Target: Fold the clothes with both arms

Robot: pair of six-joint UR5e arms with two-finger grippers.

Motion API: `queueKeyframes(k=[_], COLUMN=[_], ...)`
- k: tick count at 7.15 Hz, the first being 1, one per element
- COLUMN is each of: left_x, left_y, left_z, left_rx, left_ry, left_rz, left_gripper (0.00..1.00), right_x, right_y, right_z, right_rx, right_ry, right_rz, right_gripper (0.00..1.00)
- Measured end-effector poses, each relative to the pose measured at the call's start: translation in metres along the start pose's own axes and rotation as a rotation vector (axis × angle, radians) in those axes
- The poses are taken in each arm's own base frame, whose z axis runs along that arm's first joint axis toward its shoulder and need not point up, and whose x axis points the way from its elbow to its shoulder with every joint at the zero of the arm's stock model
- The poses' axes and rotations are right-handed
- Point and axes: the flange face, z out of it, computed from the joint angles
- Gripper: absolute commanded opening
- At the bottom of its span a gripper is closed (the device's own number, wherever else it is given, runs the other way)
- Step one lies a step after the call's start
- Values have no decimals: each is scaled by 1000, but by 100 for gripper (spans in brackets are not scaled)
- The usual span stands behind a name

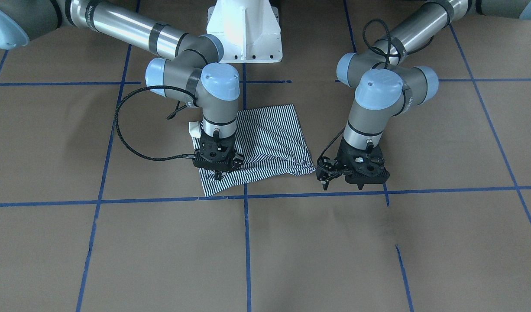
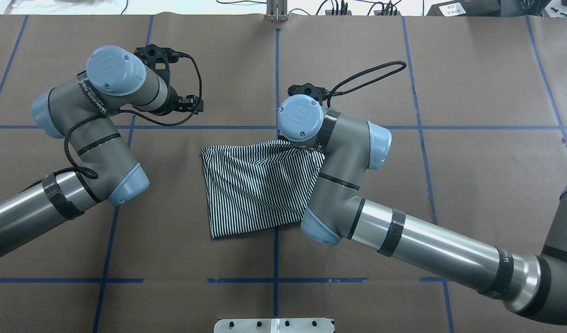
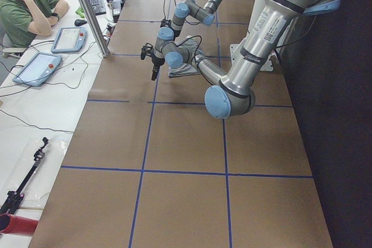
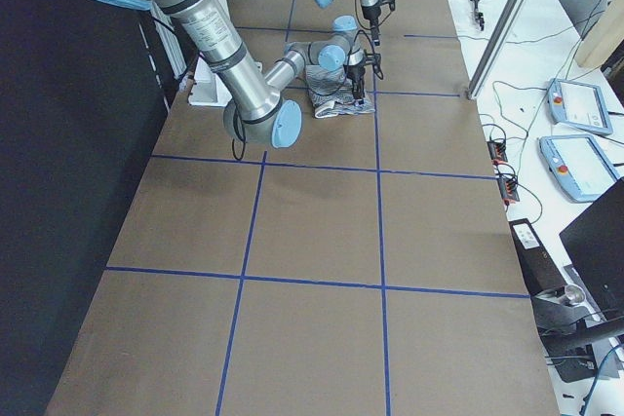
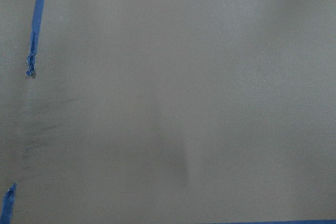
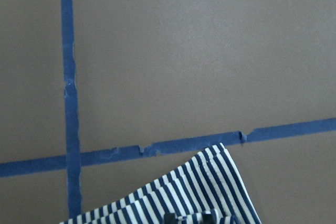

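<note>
The striped polo shirt [image 1: 270,138] lies folded into a rough square on the brown table, and it also shows in the overhead view [image 2: 255,185]. My right gripper [image 1: 217,175] points straight down onto the shirt's front corner. Its fingertips [image 6: 169,217] stand close together with striped cloth between them, so it looks shut on the shirt [image 6: 184,192]. In the overhead view the right wrist hides it. My left gripper [image 1: 371,184] hovers over bare table beside the shirt's edge, apart from it, open and empty. The left wrist view shows only table, no fingers.
Blue tape lines [image 1: 248,197] grid the brown table. The white pedestal base [image 1: 244,30] stands behind the shirt. An operator [image 3: 26,7] sits at a side desk with tablets [image 3: 38,65] beyond the table's far edge.
</note>
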Motion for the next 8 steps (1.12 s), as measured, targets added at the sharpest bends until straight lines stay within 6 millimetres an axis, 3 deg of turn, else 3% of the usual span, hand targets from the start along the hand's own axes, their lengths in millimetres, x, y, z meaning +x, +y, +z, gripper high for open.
queueKeyframes(k=[6, 7, 8], left_x=[1, 2, 2], left_y=[2, 1, 2], left_z=[0, 0, -1], left_rx=[-2, -1, -1], left_ry=[1, 2, 3], left_rz=[-6, -6, -5], left_gripper=[100, 100, 100], right_x=[34, 38, 40], right_y=[-51, -56, -58], right_z=[24, 27, 27], right_rx=[70, 73, 75], right_ry=[90, 99, 101], right_rz=[44, 47, 46], right_gripper=[0, 99, 100])
